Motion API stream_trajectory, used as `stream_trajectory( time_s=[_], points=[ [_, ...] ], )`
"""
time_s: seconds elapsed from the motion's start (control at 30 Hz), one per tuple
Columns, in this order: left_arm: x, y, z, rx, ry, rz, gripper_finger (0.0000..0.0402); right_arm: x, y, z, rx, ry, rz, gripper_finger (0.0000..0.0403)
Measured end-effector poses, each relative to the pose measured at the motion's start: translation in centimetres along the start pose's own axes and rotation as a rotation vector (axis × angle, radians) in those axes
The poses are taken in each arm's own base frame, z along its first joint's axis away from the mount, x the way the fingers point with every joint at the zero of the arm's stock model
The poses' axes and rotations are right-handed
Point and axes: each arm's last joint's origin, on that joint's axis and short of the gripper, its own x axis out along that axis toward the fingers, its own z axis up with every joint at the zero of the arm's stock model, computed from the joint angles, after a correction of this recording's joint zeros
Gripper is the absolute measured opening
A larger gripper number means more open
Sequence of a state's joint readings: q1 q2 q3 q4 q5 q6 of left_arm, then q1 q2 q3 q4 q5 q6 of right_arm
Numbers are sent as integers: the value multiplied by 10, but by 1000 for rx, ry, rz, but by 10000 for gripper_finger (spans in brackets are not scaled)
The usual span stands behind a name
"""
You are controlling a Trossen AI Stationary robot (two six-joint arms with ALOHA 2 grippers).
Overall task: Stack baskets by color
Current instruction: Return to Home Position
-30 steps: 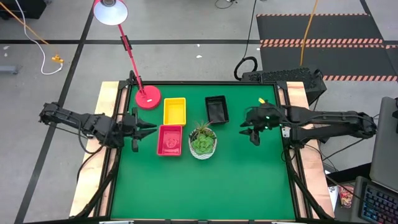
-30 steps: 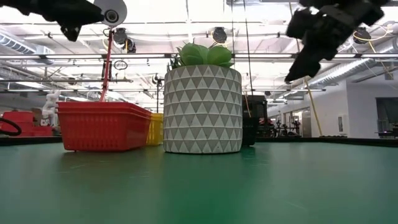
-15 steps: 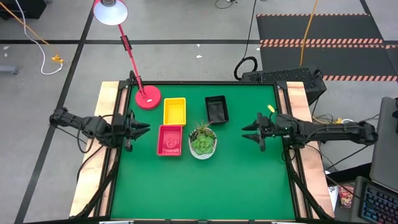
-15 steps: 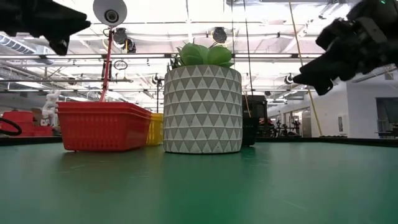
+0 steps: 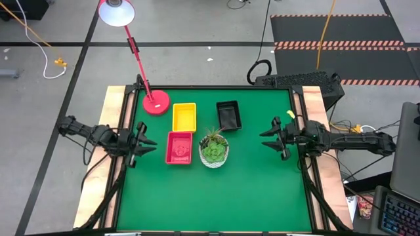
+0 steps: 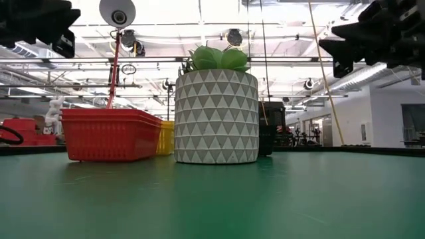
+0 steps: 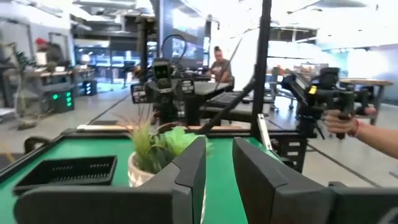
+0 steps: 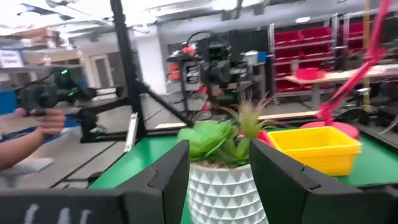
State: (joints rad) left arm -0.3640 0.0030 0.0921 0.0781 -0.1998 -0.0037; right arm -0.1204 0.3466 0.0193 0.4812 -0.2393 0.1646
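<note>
The baskets [image 6: 109,136] ring the plant pot [image 5: 214,149], red stack [image 5: 179,147] at nine o'clock, yellow stack [image 5: 184,117] eleven, black stack [image 5: 228,115] one, so I'd want the left gripper [image 5: 148,144] and right gripper [image 5: 266,139], empty with fingers apart, backing off level.

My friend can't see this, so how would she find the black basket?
On the green table, find the green plant in its white patterned pot near the middle. Just past it, toward the edge with the round red lamp base, sits the black rectangular plastic mesh basket. It is the only black one; the yellow basket and red basket sit on the plant's left side.
</note>
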Motion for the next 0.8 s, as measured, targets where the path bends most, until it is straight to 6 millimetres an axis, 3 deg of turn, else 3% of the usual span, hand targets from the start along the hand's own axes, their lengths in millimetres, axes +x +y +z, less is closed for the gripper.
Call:
stream_trajectory(
  time_s=[0.2, 0.4, 0.8],
  points=[
    [1, 2, 0, 34, -2, -22, 81, 0, 1, 1, 0, -8, 32, 160],
    [4, 10, -19, 16, -15, 17, 81, 0, 1, 1, 2, -3, 30, 160],
    [4, 19, -25, -33, 49, -16, 81, 0, 0, -2, -33, 25, 26, 160]
  ],
)
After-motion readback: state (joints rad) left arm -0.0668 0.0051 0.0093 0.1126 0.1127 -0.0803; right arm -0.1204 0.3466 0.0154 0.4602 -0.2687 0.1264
